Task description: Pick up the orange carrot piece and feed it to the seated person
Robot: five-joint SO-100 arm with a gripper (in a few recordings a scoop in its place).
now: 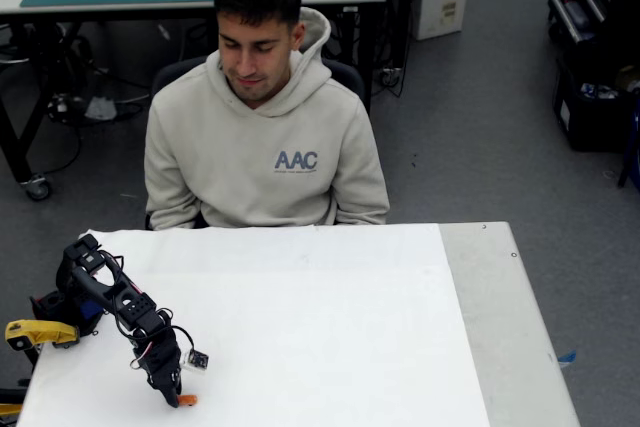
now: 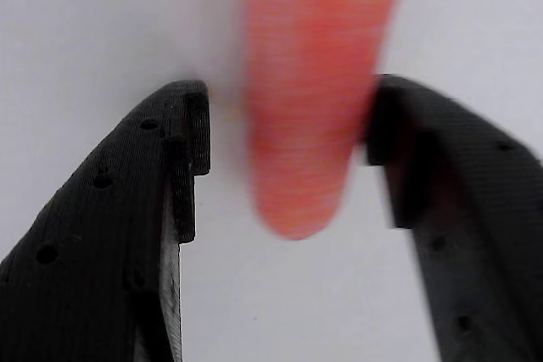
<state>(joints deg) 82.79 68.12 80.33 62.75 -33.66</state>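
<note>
Behind the white table (image 1: 400, 277) sits the seated person (image 1: 262, 142), while our gripper (image 2: 288, 150), lowered to the near edge, straddles the orange carrot piece (image 2: 310, 91) lying flat, jaws parted, right one touching, apparently ready to clamp.

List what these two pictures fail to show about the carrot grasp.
- Orange carrot piece, wrist view: blurred, top end cut off by the frame edge.
- Carrot in the fixed view: too small, partly hidden behind the gripper.
- Contact: right finger may touch the carrot; the left stands apart.
</note>
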